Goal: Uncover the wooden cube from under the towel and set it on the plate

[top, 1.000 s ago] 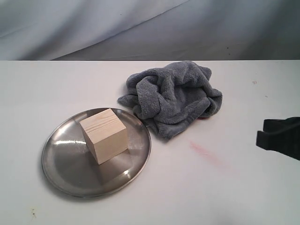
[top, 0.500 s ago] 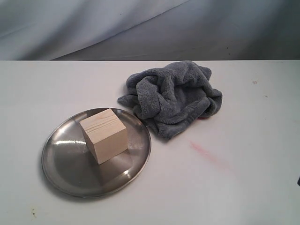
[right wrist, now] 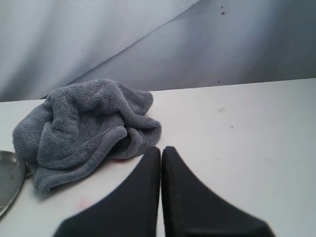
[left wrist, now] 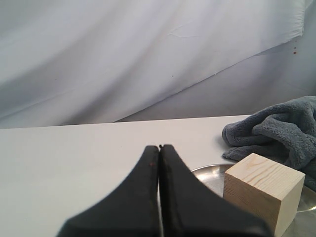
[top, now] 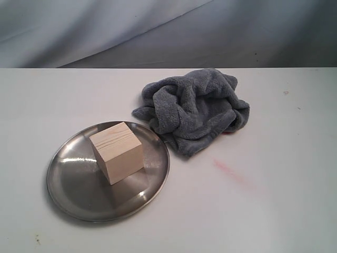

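Looking across the exterior view, I find the wooden cube (top: pixel 118 152) uncovered and sitting on the plate (top: pixel 73 190). It is turned so that one corner faces the camera, and it rests a little toward the far side of the dish. The towel (top: pixel 192 110) lies crumpled in a heap on the white table (top: pixel 284 211), beyond the plate and to its right. Its nearest fold seems to touch the plate's rim, though from this angle I can't be sure. A faint pink smear (top: pixel 229 171) marks the table in front of the towel. Neither of my claws shows in this view.

From my left wrist, I see my left claw (left wrist: pixel 159 148) with its two black fingers pressed flat together and nothing between them, held over the bare table. Just past the tips is the plate with the cube standing upright on it, its grain lines plain on top. The towel is bunched behind the cube.

From my right wrist, my right claw (right wrist: pixel 161 149) is likewise squeezed together and holds nothing. The towel sits on the table ahead of the tips, clear of them. A sliver of the plate's rim shows at the picture's edge, next to the towel. A pale draped backdrop (right wrist: pixel 148 39) hangs behind the table.
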Tool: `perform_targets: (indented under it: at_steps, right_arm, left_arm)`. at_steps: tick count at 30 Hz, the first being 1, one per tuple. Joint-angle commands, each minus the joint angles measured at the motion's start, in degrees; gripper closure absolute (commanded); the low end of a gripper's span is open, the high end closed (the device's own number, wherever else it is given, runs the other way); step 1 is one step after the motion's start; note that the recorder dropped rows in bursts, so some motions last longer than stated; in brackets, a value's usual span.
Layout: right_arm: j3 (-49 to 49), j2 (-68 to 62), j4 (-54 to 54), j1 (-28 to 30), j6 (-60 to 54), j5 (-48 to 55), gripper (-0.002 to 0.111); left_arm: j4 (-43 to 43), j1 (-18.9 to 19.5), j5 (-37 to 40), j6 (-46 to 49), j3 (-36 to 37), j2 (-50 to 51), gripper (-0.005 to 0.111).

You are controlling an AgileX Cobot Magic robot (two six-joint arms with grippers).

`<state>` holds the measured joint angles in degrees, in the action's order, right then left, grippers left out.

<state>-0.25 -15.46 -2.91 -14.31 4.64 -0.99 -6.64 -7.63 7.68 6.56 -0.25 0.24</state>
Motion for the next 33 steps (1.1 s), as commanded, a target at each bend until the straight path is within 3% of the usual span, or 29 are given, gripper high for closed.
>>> perform_targets:
  at_steps: [1, 12, 33]
  right_arm:
    - [0.25, 3.70, 1.77, 1.33, -0.24, 1.97, 0.108]
    - [0.25, 15.28, 3.52, 2.67, -0.15, 7.22, 0.108]
    - [0.25, 15.46, 0.70, 3.07, -2.49, 8.08, 0.108]
  left_arm:
    - [-0.10, -0.28, -0.18, -0.14, 0.25, -0.24, 0.107]
    - [-0.10, -0.28, -0.18, -0.14, 0.25, -0.24, 0.107]
    - [-0.10, -0.28, -0.18, -0.14, 0.25, -0.24, 0.107]
